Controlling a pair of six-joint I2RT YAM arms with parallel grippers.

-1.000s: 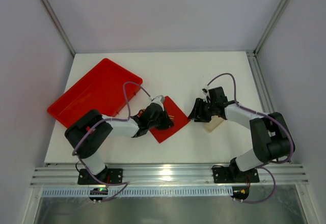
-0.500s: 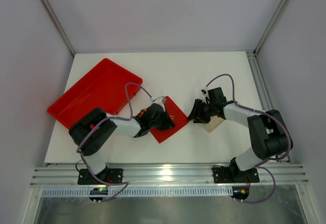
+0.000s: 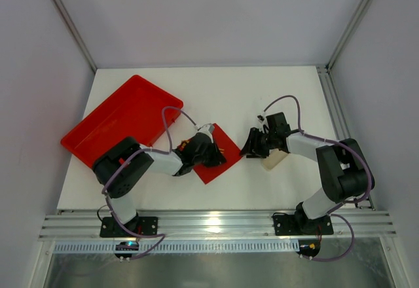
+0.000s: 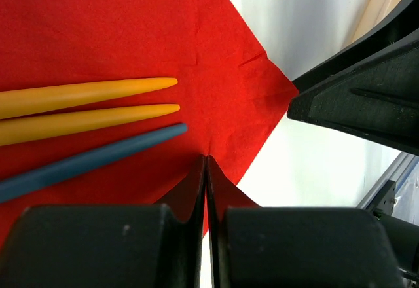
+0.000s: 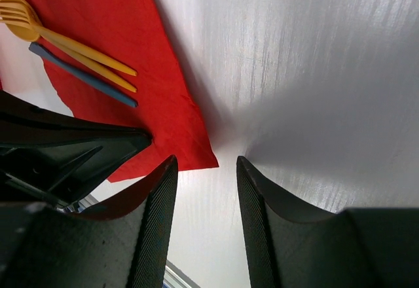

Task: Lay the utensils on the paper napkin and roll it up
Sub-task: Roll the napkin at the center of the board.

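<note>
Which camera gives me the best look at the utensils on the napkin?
The right wrist view: the utensils lie there nearly whole on the paper napkin, fork head included. The left wrist view shows only three handle ends, close up. In the top view the left claw hides most of them.

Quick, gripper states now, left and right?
Left gripper: closed, tips at the paper napkin edge; pinch unclear.
Right gripper: open, holding nothing.
</note>
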